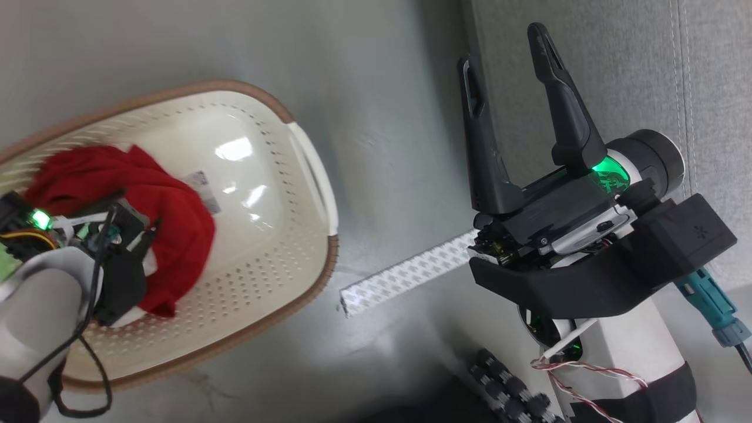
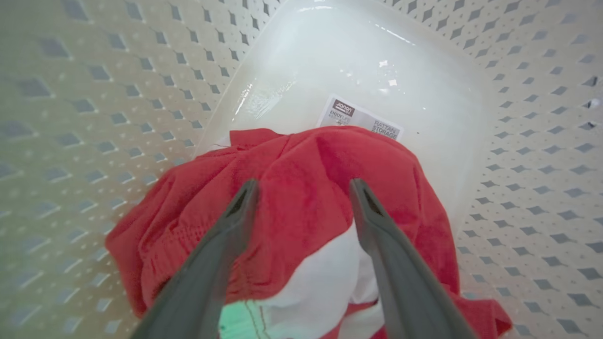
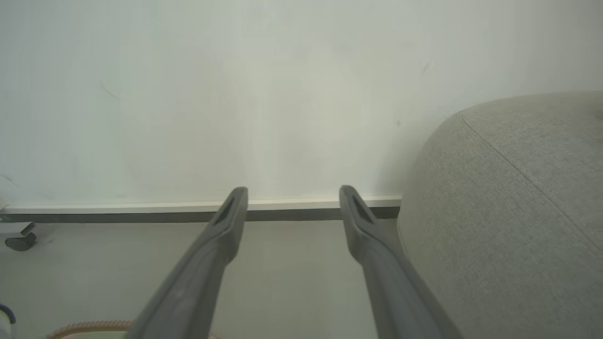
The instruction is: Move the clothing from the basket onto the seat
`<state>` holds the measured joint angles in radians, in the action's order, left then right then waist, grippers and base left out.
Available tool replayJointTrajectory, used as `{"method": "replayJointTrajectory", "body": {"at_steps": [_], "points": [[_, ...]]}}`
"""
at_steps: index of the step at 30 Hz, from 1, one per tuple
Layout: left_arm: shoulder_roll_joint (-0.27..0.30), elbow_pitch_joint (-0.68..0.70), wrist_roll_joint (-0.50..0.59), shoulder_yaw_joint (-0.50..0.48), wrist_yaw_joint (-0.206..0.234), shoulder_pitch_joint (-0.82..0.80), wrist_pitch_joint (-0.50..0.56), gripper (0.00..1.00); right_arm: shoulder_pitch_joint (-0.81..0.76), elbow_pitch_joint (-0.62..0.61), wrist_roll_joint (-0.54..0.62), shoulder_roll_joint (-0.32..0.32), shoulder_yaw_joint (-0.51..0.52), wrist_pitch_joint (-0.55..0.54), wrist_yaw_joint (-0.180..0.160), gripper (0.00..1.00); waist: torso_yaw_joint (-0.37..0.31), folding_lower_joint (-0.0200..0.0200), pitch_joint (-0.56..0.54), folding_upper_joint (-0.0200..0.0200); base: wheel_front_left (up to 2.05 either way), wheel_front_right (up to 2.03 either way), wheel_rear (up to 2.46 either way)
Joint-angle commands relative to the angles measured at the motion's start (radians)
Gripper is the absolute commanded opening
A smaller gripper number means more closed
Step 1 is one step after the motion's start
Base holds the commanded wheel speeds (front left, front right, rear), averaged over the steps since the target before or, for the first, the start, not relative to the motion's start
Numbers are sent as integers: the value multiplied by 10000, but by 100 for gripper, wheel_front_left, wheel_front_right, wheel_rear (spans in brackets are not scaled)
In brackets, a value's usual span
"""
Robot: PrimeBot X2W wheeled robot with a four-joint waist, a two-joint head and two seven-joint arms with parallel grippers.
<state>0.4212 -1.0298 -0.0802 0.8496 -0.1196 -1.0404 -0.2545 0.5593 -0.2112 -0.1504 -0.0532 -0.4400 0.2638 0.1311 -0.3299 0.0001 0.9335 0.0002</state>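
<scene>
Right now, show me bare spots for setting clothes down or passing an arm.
Free: the seat beyond the right gripper; the floor between basket and seat, save a white strip; the basket's bare bottom by the label. Crowded: the basket end where the left gripper hangs over the clothing.

You are looking down into the basket (image 2: 94, 94), its cream walls pierced by rows of small diamond-shaped holes on the left, the right and the far side. The glossy, unpierced floor shows at the far end and carries a white printed label (image 2: 360, 120). The clothing (image 2: 306, 155) lies bunched on the near part of that floor, bright red, with a white panel (image 2: 320, 278) at its near edge. Its far fold covers the label's near edge. Your left tool (image 2: 304, 184) stands spread wide over the heap, both dark fingers (image 2: 221, 245) pointing at the red cloth, nothing between them. You cannot tell from here whether the tips touch the fabric.
</scene>
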Motion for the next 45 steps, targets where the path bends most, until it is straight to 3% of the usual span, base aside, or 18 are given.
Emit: {"method": "replayJointTrajectory", "body": {"at_steps": [1,12,13,15,29,39,45], "points": [[32,-227,117,87,69,-132,55,100,-38,-66,-65,47,18,3,-6,100,-407,-1,449,-2,0,0,0],[-428,-1446,214,430,170,-614,211,98,-196,-150,-231,45,155,1,-6,100,-432,-1,574,-2,0,0,0],[-461,-1511,207,454,166,-663,188,52,-199,-147,-240,44,172,1,-6,100,-438,-1,573,-2,0,0,0],[-524,-1604,166,487,144,-692,154,0,-209,-142,-264,44,196,3,-6,100,-442,-1,567,-2,0,0,0],[-589,-1319,-529,311,-15,-380,-111,0,-83,191,-572,41,273,1,-6,100,-289,-1,128,-2,0,0,0],[-542,1158,-1408,-579,329,1107,-121,0,-322,866,-56,32,354,1,-6,100,557,-1,-1373,-2,0,0,0],[-680,2612,-1762,-1334,679,2556,-121,0,-743,1472,438,28,268,3,-6,100,1080,-1,-2865,-2,0,0,0]]}}
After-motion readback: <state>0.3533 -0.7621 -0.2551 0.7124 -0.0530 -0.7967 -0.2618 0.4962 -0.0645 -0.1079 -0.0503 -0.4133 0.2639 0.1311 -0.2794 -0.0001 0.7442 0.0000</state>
